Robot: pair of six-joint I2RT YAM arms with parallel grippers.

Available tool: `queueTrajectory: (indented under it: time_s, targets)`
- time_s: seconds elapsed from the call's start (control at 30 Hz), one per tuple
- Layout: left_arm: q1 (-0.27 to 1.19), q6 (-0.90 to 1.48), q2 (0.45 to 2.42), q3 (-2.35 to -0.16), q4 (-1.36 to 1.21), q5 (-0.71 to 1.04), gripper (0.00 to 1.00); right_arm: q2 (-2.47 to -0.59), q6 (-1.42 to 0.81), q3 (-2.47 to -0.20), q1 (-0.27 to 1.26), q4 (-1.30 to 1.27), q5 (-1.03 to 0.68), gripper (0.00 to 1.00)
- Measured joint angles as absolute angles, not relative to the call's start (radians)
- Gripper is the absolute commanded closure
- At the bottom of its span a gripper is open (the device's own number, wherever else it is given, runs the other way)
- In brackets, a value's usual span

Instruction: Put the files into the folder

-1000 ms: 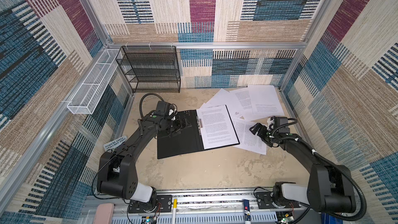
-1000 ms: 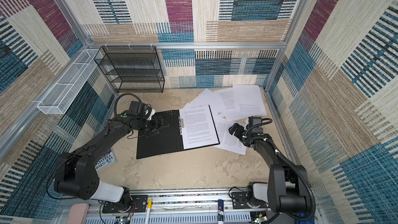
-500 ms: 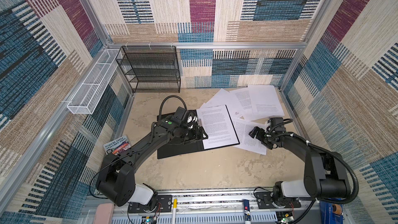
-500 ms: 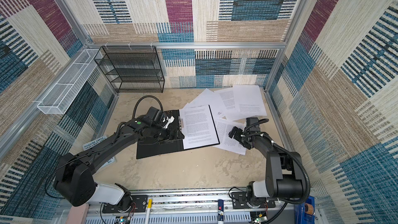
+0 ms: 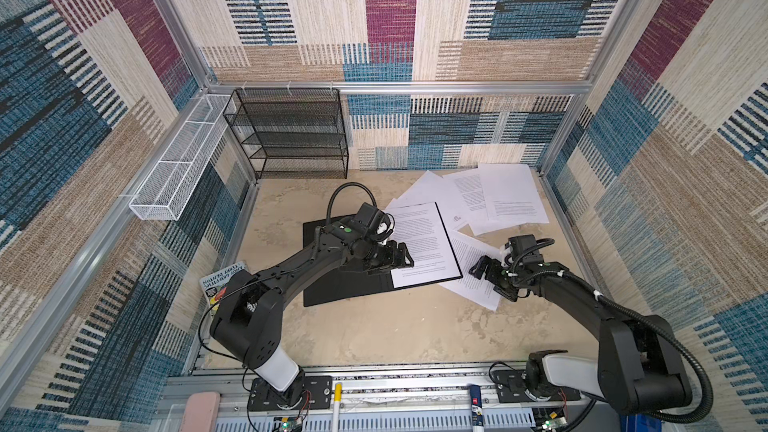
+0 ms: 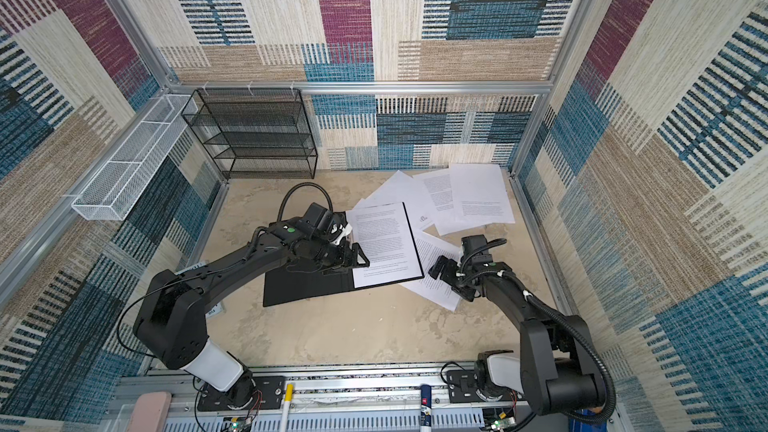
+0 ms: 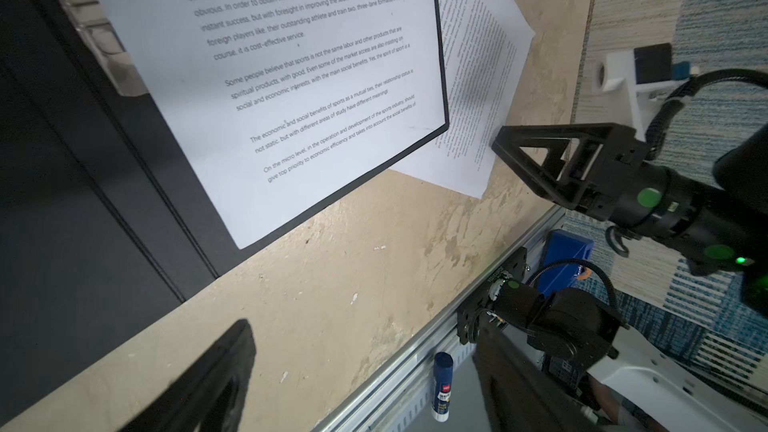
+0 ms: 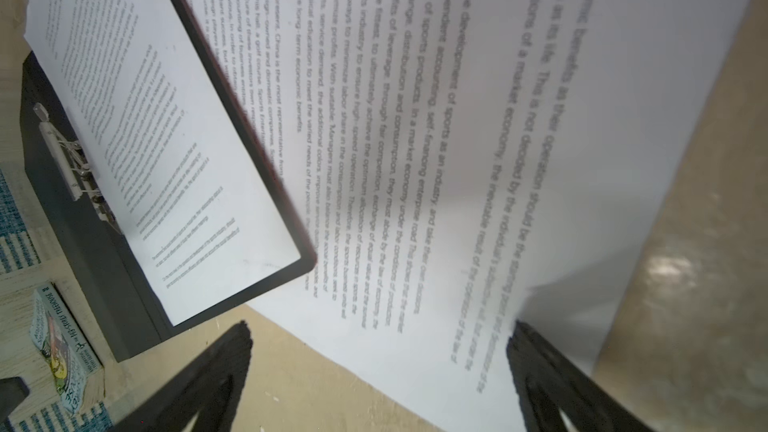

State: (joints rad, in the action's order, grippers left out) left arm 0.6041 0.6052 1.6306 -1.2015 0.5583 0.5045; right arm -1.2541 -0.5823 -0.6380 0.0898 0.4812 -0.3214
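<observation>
Black mesh rack (image 5: 291,135) stands in the tabletop's (image 5: 374,338) far-left corner, book (image 5: 220,280) at the left edge. Folder (image 5: 349,286) lies open mid-tabletop, one sheet (image 5: 419,243) inside; files (image 5: 511,193) litter the far-right corner. Left hand (image 5: 397,258), right hand (image 5: 492,280): spread, empty.

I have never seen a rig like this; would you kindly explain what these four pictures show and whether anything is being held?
Two robot arms work at a table, each ending in a gripper. Two pictures look down from overhead; two come from wrist cameras. On the table lie an open black folder with a printed sheet in it, loose sheets beside and behind it, and a paperback book. The left gripper is over the folder, the right gripper over a loose sheet; both are open, holding nothing.
</observation>
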Motion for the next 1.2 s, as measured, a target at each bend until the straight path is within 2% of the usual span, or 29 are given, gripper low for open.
queueTrajectory:
  time_s: [0.17,0.37,0.57,0.8,1.0,1.1,1.2]
  targets:
    - [0.682,0.612,1.697,-1.251,0.543,0.508,0.17,-1.370,-0.542,-0.796,0.022,0.494,-0.295,0.00]
    - [0.765,0.628,1.746,-1.313,0.535,0.504,0.17,-1.550,-0.485,-0.918,0.018,0.484,-0.229,0.00]
    - [0.800,0.641,1.773,-1.327,0.530,0.503,0.17,-1.587,-0.459,-0.894,0.009,0.458,-0.198,0.00]
    - [0.809,0.652,1.818,-1.362,0.527,0.500,0.17,-1.489,-0.450,-0.736,-0.096,0.344,-0.257,0.01]
    - [0.844,0.655,1.905,-1.453,0.529,0.500,0.18,-1.304,-0.507,-0.644,-0.115,0.473,-0.268,0.02]
    - [0.868,0.658,1.956,-1.518,0.528,0.500,0.18,-1.230,-0.519,-0.685,-0.119,0.551,-0.272,0.01]
    - [0.891,0.667,2.012,-1.593,0.528,0.499,0.18,-1.237,-0.518,-0.783,-0.135,0.574,-0.258,0.00]
